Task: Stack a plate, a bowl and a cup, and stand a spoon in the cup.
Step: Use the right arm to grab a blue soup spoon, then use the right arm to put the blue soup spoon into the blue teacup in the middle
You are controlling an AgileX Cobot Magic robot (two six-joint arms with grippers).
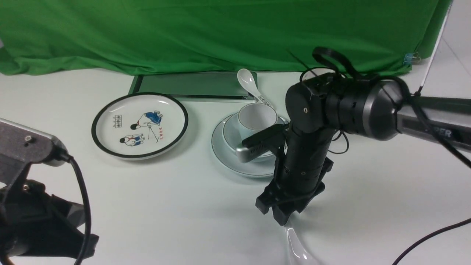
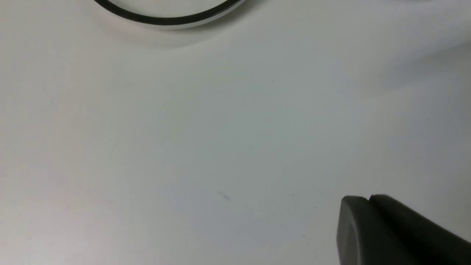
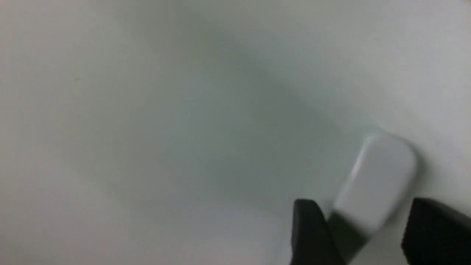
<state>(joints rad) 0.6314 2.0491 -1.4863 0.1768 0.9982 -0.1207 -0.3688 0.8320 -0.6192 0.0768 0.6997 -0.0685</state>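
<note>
Straddling the handle end of the spoon (image 3: 375,176) with the right gripper (image 3: 368,235), jaws apart, near the front edge of the table (image 1: 184,206), long axis running from gripper toward that edge; left gripper (image 2: 369,200) closed, farther off.

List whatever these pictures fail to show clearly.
- Front view: the spoon runs off the bottom edge; its handle is under the right gripper.
- Front view: the right arm covers the right side of the plate and bowl.
- Right wrist view: blur; unclear whether that gripper touches the spoon handle.
- Left wrist view: the cartoon plate is cut by the top edge.
</note>
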